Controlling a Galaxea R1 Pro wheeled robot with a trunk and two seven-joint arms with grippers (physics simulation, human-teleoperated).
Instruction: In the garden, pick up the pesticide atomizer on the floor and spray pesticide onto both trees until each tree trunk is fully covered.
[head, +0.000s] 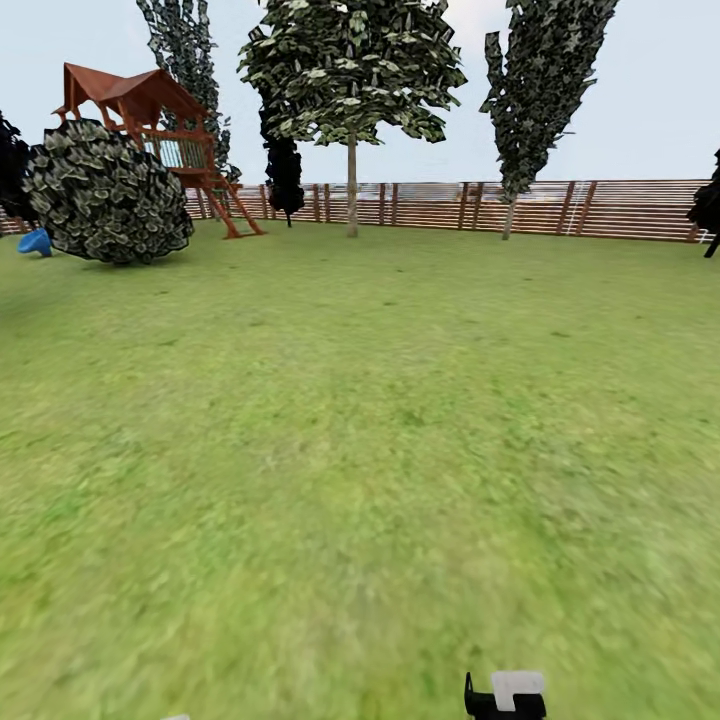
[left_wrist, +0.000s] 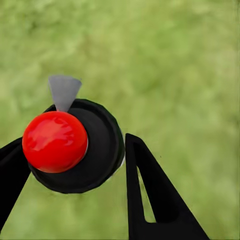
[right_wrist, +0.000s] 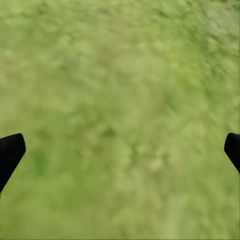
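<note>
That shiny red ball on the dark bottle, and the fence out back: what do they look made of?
The round red top looks like glossy plastic, given its soft highlights. The black bottle beneath seems matte, perhaps plastic. The brown slatted fence looks like wood, in horizontal boards.

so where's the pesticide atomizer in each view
head view: I cannot make it out; a dark and white robot part sits at the bottom edge.
left wrist view: the pesticide atomizer lies left of centre, seen from above with its red round top, between the fingers of the left pincer.
right wrist view: not in it; the right pincer is open over grass.
shared landmark: the green lawn.
</note>
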